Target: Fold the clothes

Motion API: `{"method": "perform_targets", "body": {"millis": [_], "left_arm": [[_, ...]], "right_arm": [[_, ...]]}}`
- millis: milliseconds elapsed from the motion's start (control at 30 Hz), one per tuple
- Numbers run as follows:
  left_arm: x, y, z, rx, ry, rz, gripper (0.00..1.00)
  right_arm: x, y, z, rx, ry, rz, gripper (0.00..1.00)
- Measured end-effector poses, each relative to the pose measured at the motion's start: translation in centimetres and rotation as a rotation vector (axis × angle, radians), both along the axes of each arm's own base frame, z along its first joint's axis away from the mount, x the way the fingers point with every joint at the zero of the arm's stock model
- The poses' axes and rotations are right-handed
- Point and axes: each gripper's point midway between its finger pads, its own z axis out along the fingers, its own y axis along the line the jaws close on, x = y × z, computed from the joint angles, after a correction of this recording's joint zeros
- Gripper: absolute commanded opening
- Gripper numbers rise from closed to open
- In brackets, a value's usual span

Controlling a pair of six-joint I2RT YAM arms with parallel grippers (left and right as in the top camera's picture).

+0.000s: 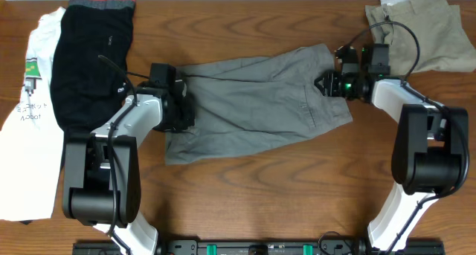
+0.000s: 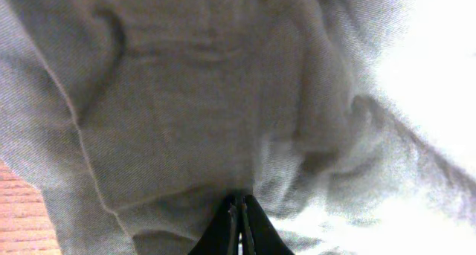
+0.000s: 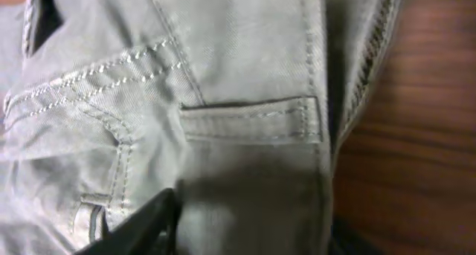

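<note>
Grey shorts (image 1: 253,99) lie spread across the middle of the wooden table, waistband to the right. My left gripper (image 1: 182,108) is at their left end. In the left wrist view its fingers (image 2: 239,219) are pressed together with bunched grey cloth (image 2: 193,121) at the tips. My right gripper (image 1: 327,82) is at the waistband end. In the right wrist view its fingers (image 3: 249,229) are partly open and closing, low over the cloth.
A black garment (image 1: 89,62) lies at the back left, partly over a white printed T-shirt (image 1: 30,114) along the left edge. Folded khaki trousers (image 1: 424,32) sit at the back right corner. Bare wood (image 1: 268,195) lies in front of the shorts.
</note>
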Motion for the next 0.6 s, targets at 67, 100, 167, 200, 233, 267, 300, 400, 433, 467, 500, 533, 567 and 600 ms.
{"method": "perform_targets", "body": {"millis": [67,100,167,200,233,267,300,400,433,467,500,533,567,600], "left_arm": [[0.0,0.1,0.0,0.000,0.001,0.003,0.06],[0.0,0.1,0.0,0.000,0.000,0.004,0.06],[0.0,0.1,0.0,0.000,0.000,0.004,0.06],[0.0,0.1,0.0,0.000,0.001,0.004,0.06],[0.0,0.1,0.0,0.000,0.001,0.003,0.06],[0.0,0.1,0.0,0.000,0.002,0.003,0.06],[0.0,0.1,0.0,0.000,0.002,0.004,0.06],[-0.1,0.1,0.0,0.001,0.007,0.004,0.06],[-0.2,0.2,0.0,0.001,0.012,0.004,0.06],[-0.4,0.2,0.0,0.002,0.019,0.004,0.06],[-0.5,0.2,0.0,0.002,0.024,0.003,0.06],[-0.6,0.2,0.0,0.002,0.029,0.004,0.06],[-0.7,0.1,0.0,0.000,0.034,0.003,0.06],[-0.8,0.1,0.0,-0.002,0.037,0.002,0.06]], "right_arm": [[-0.1,0.4,-0.1,0.003,0.005,0.002,0.19],[0.0,0.5,-0.1,0.003,0.005,0.001,0.16],[0.0,0.4,-0.1,0.006,0.011,-0.014,0.07],[0.0,0.3,-0.1,0.006,0.013,-0.021,0.04],[0.0,0.1,-0.1,0.009,0.016,-0.029,0.01],[0.0,0.0,-0.1,0.013,0.021,-0.035,0.01],[0.0,-0.3,-0.2,0.016,0.026,-0.045,0.01],[-0.5,-1.3,-0.4,0.032,0.055,-0.069,0.01],[-0.7,-1.7,-0.4,0.037,0.069,-0.078,0.01],[-1.0,-2.1,-0.5,0.043,0.082,-0.085,0.01],[-1.3,-2.6,-0.4,0.047,0.098,-0.092,0.01],[-1.6,-2.9,-0.4,0.048,0.108,-0.095,0.01],[-1.9,-3.3,-0.1,0.048,0.115,-0.099,0.01],[-2.0,-3.5,0.1,0.047,0.116,-0.101,0.01]]}}
